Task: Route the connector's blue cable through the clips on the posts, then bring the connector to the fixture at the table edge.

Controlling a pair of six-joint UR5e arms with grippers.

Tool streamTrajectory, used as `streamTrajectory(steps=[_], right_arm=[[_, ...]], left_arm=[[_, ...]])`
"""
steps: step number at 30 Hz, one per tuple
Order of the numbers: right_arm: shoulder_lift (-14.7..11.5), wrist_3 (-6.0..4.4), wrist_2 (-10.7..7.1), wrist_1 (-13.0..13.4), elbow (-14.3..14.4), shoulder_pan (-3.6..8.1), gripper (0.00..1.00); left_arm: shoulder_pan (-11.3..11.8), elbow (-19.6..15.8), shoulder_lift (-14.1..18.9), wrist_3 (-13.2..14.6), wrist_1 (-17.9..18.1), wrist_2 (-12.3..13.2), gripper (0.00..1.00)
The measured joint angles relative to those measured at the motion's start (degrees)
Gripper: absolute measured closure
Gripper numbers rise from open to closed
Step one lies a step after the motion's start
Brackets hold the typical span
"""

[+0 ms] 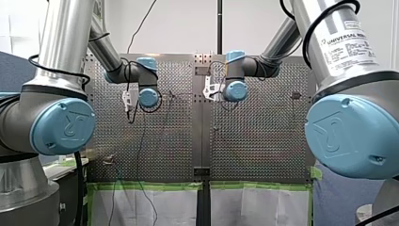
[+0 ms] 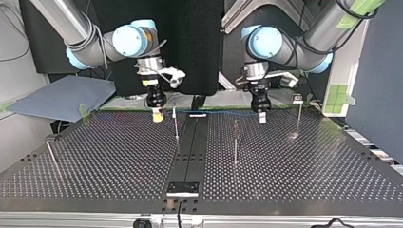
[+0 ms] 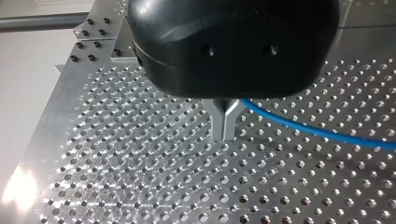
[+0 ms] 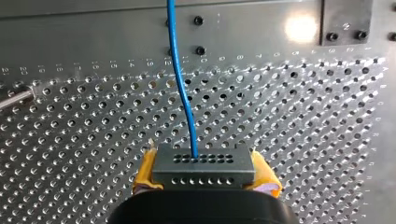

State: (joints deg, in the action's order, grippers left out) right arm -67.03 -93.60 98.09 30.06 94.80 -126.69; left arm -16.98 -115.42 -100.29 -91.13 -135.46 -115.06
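My right gripper (image 4: 204, 173) clamps its yellow pads (image 4: 145, 175) on the sides of the grey pin-holed connector block (image 4: 204, 161), seemingly light and rigid; my left gripper (image 3: 225, 133) pinches the limp thin blue cable (image 3: 317, 131).

The connector (image 4: 204, 169), a small grey block with two rows of holes in its face, sits level between the yellow pads of my right gripper (image 4: 205, 179). The blue cable (image 4: 182, 84) leaves a hole in its upper row and runs in a gentle curve across to the closed metal fingers of my left gripper (image 3: 227, 136). Thin posts (image 2: 235, 142) stand upright and apart, their clips too small to make out, and the fixture (image 2: 182, 188) lies at the middle of the top view's near edge.
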Motion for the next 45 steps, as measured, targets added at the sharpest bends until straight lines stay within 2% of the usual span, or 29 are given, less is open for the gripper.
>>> streamTrajectory(steps=[7,13,27,35,45], right_arm=[[0.5,-0.15,-1.44,-0.3,-1.4,1.28,1.0],[0.6,-0.19,-1.89,-0.5,-1.7,1.73,1.0],[0.6,-0.2,-2.18,-0.6,-1.8,2.36,1.0],[0.6,-0.2,-2.8,-0.8,-2.5,3.44,1.0],[0.6,-0.19,-3.65,-0.8,-3.2,4.27,1.0]], left_arm=[[1.1,1.7,-0.3,0.2,-1.8,2.1,0.99],[1.7,2.9,-2.1,0.4,-2.9,3.8,0.99],[3.3,6.0,-3.2,0.4,-3.9,5.8,0.99],[3.8,7.9,-3.3,0.5,-5.5,7.3,0.99],[4.2,10.7,-5.9,0.6,-7.0,8.1,0.99]])
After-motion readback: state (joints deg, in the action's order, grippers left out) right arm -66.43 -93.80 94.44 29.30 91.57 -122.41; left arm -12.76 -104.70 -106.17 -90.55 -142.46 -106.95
